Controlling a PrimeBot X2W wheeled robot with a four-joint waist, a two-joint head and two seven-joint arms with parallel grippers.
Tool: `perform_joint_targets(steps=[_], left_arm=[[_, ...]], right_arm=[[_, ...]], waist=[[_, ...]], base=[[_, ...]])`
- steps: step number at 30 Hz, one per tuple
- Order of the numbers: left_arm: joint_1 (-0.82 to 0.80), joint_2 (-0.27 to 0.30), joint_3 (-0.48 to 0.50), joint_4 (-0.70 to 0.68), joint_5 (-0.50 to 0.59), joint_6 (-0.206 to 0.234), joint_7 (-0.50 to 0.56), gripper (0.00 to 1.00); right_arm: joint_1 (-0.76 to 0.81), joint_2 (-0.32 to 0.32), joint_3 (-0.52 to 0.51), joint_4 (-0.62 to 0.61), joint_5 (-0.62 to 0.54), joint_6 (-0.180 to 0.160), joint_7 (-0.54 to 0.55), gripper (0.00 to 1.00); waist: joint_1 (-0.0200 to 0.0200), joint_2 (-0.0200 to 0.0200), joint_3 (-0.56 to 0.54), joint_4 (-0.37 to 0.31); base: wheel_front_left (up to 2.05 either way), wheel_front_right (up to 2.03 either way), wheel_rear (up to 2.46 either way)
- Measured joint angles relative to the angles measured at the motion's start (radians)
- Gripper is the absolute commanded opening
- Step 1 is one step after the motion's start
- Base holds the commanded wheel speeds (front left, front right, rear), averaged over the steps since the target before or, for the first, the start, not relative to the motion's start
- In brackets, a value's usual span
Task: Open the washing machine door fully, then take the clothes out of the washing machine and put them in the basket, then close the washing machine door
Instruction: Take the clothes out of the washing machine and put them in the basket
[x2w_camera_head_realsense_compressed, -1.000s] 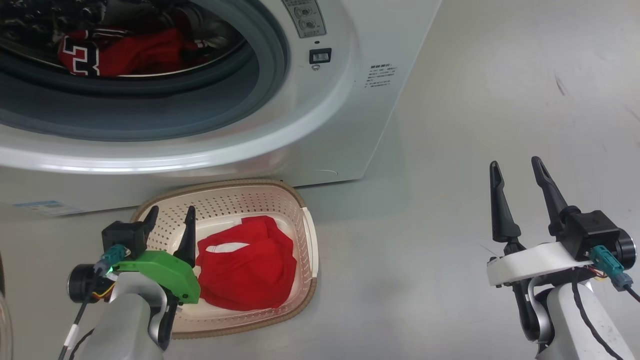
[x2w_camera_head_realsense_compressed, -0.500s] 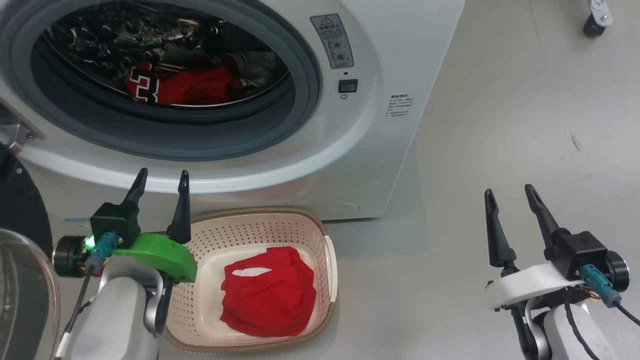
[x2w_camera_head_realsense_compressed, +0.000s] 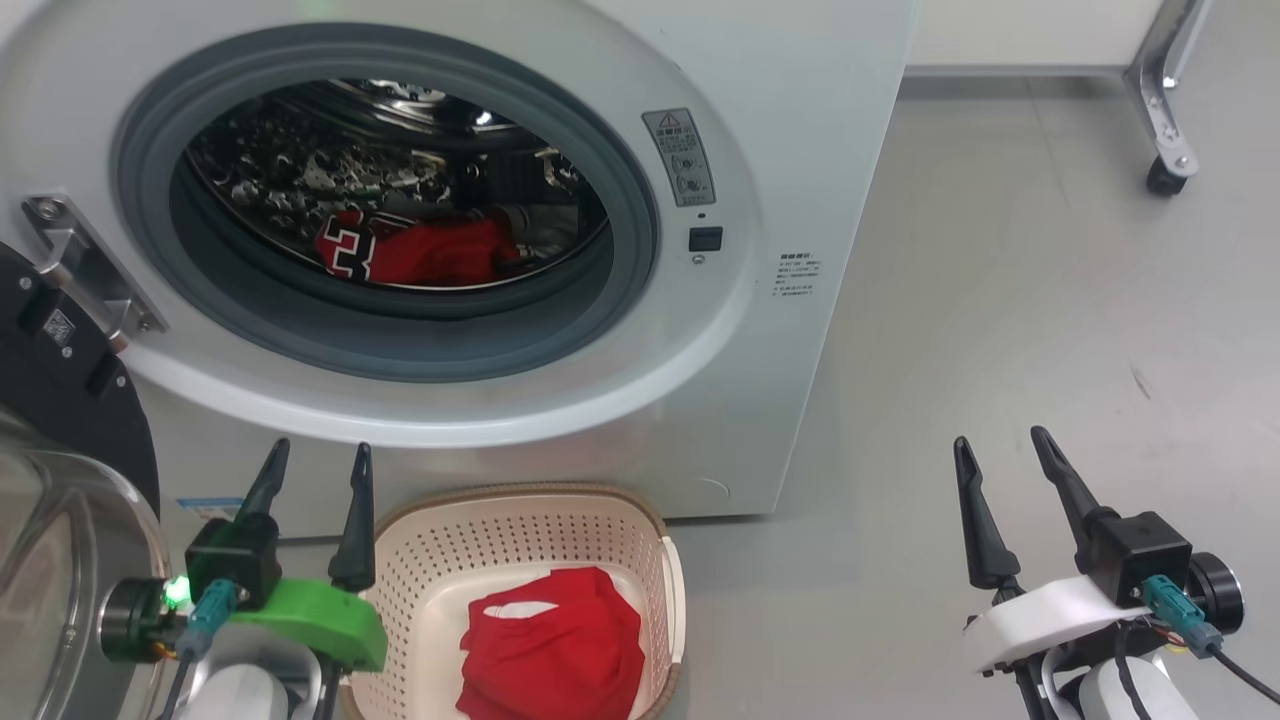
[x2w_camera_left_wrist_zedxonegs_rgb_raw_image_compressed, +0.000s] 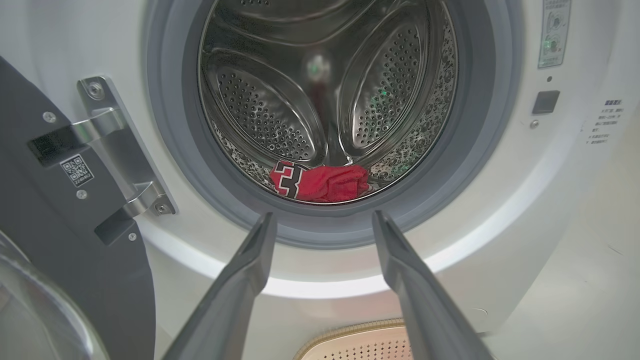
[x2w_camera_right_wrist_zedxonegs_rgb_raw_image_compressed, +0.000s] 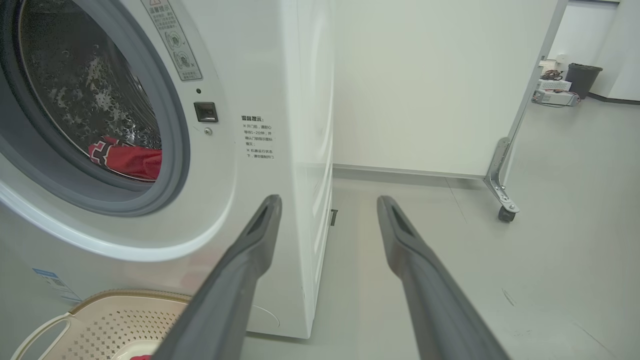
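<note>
Head view: my left gripper (x2w_camera_head_realsense_compressed: 320, 448) and right gripper (x2w_camera_head_realsense_compressed: 1000, 438) both stand open and empty; one red garment (x2w_camera_head_realsense_compressed: 555, 640) lies in the basket (x2w_camera_head_realsense_compressed: 520, 492) near me. Left wrist view: the jersey (x2w_camera_left_wrist_zedxonegs_rgb_raw_image_compressed: 320, 182) sits in the washing machine (x2w_camera_left_wrist_zedxonegs_rgb_raw_image_compressed: 500, 200), its door (x2w_camera_left_wrist_zedxonegs_rgb_raw_image_compressed: 75, 260) swung left

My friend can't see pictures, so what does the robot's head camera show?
An open white washing machine has a red jersey lying in its steel drum. On the floor below, a cream basket holds another red garment. The robot's left claw and right claw are open and empty, and the door hangs open at the left.
</note>
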Motion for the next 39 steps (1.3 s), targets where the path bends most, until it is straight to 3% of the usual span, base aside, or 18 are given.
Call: perform_joint_targets(steps=[17,39], left_arm=[[0.165,0.012,-0.003,-0.129,0.002,0.027,0.0,1.0],[0.251,0.023,-0.006,-0.266,0.008,0.052,0.046,1.0]], right_arm=[[0.069,0.001,0.015,-0.027,0.0,-0.006,0.025,1.0],[0.099,0.001,0.02,-0.073,0.0,-0.012,0.047,1.0]], waist=[[0.0,0.0,-0.101,-0.015],[0.0,0.0,-0.094,-0.028]], base=[[0.0,0.0,0.0],[0.0,0.0,0.0]])
